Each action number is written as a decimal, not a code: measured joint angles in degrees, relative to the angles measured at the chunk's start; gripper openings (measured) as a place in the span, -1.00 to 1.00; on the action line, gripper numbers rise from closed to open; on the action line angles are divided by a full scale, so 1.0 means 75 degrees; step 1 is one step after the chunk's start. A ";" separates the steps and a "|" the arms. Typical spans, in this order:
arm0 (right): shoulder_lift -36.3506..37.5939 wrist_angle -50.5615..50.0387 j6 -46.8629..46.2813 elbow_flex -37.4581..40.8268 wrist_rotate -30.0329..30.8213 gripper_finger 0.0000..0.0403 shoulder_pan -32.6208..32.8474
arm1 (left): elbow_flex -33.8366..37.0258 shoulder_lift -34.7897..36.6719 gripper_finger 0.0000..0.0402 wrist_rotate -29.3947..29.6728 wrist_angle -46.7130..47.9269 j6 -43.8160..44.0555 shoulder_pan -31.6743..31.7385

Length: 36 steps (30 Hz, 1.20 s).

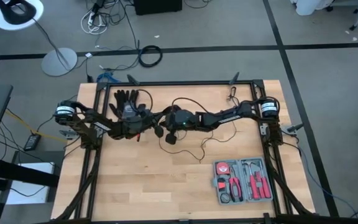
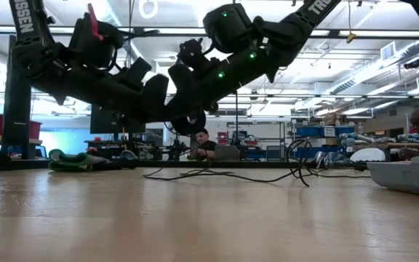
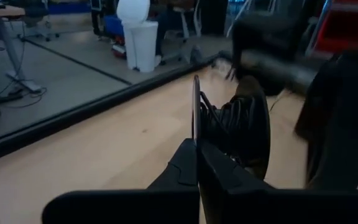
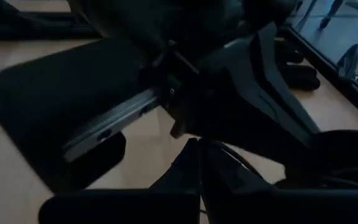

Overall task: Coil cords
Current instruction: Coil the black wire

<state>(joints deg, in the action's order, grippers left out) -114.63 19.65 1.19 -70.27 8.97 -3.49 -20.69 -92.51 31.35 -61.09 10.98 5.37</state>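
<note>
Jaws pressing fully together on both the left gripper (image 3: 197, 155) and the right gripper (image 4: 199, 155), meeting nose to nose above the table's middle. Trailing loose over the wooden table (image 1: 135, 180) beneath and to the right of them, the thin black cord (image 1: 219, 134), looping toward the far edge. Lying just behind the left arm, a black glove (image 1: 128, 99); sitting near the right front corner, an open grey tool case (image 1: 242, 180).

Grey floor (image 1: 328, 81) crossed by black tape lines (image 1: 229, 48), floor lamp (image 1: 18, 14).
</note>
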 joint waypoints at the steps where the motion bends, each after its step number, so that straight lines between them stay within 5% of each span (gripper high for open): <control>1: 0.0039 -0.0141 0.0000 -0.0004 0.0014 -1.00 0.0000 | -0.0001 0.0000 -1.00 0.0009 0.0114 -0.0002 0.0000; 9: 0.0871 -0.1789 0.0184 -0.0010 0.1024 -1.00 -0.0057 | 0.0000 0.0000 -1.00 -0.0078 0.1031 0.0008 -0.0017; 22: 0.1320 -0.3986 -0.0319 -0.0001 0.1212 -1.00 -0.0609 | 0.0052 0.0217 -1.00 -0.0798 0.0848 0.0225 -0.0029; 28: 0.1311 -0.3247 -0.0674 0.0525 0.1121 -1.00 -0.0571 | 0.0388 0.0850 -1.00 -0.0739 0.0132 0.0032 -0.0029; 36: 0.1248 -0.0032 -0.0691 0.1689 0.0250 -0.93 -0.0379 | 0.0649 0.1023 -1.00 -0.0372 -0.0475 0.0082 -0.0018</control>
<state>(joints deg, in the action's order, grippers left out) -105.26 19.41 -3.99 -57.60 10.85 -6.33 -15.82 -84.84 28.56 -64.66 11.59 5.23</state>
